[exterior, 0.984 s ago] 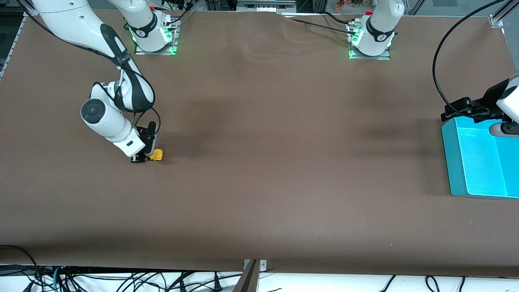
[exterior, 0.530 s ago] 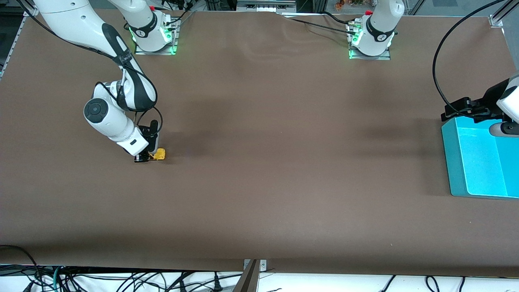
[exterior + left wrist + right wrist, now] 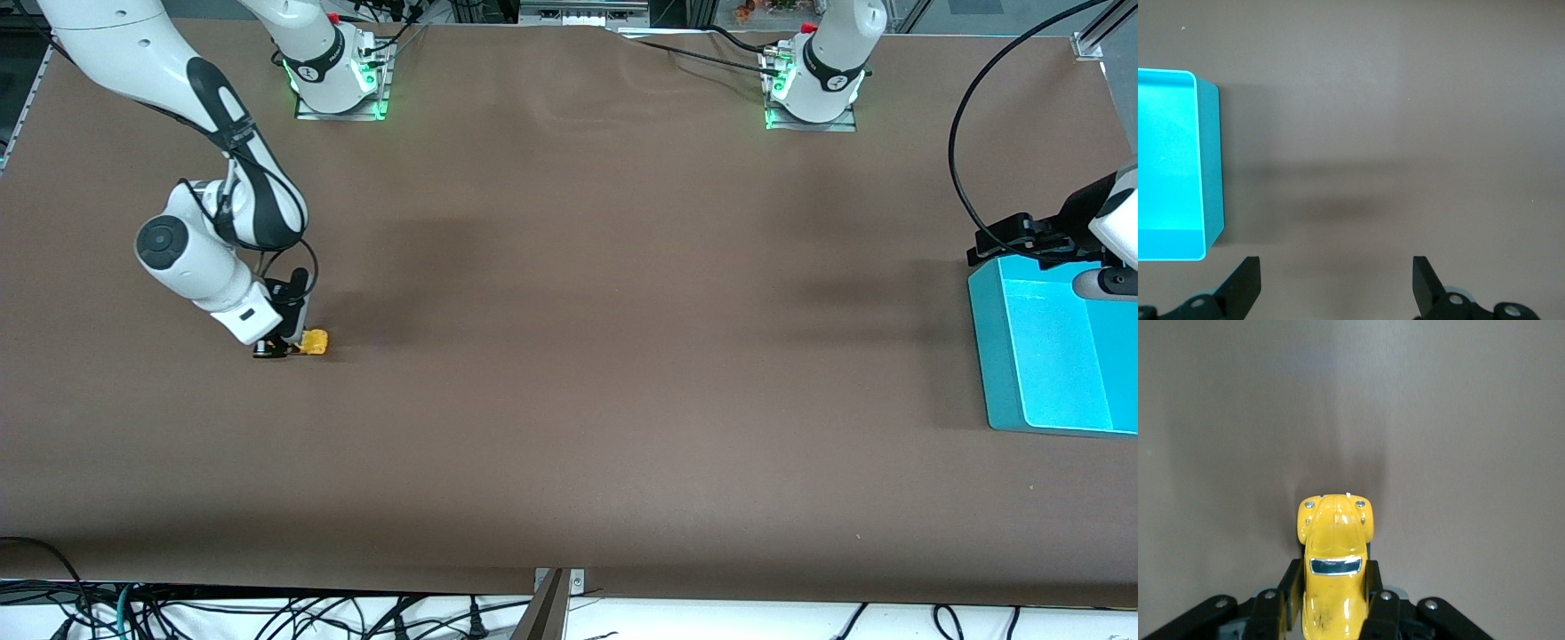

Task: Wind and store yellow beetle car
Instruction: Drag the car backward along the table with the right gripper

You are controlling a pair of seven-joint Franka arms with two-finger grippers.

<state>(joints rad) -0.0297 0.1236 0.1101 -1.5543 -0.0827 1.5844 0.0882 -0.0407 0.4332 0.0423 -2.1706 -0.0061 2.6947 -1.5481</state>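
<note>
— Where's your yellow beetle car (image 3: 314,341)?

— On the table (image 3: 569,356), toward the right arm's end, pinched between the fingers of your right gripper (image 3: 283,348).

— And your left gripper (image 3: 1336,291)?

— It waits with jaws spread wide, beside the teal bin (image 3: 1049,351) at the left arm's end of the table.

Car at the right arm's end of the table, bin at the left arm's end.

The yellow beetle car (image 3: 314,341) sits on the table (image 3: 587,356) near the right arm's end, between the closed fingers of the right gripper (image 3: 286,346). The bin (image 3: 1000,373) stands at the edge of the left arm's end, well apart from the car. The left gripper (image 3: 1022,238) hangs spread wide over the bin's rim, waiting.
</note>
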